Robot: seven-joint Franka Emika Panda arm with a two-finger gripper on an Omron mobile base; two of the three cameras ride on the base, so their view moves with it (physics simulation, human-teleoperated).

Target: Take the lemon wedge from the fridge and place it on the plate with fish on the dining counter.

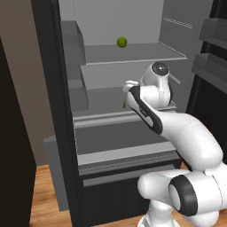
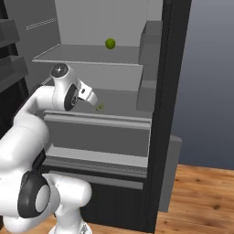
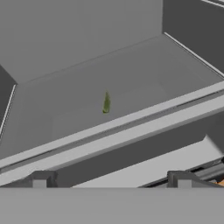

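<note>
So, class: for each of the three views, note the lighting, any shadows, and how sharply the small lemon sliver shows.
Left base view: flat, even rendered light, soft grey shading under the fridge shelves; the lemon wedge is a faint sliver beside the arm. Right base view: no glare, the wedge is a small blurry smudge ahead of the claw. Hand view: flat, even light and no patch of shade on the shelf around the wedge.

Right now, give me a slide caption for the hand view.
Open gripper looks down at the lemon wedge lying on a grey fridge shelf.
</note>
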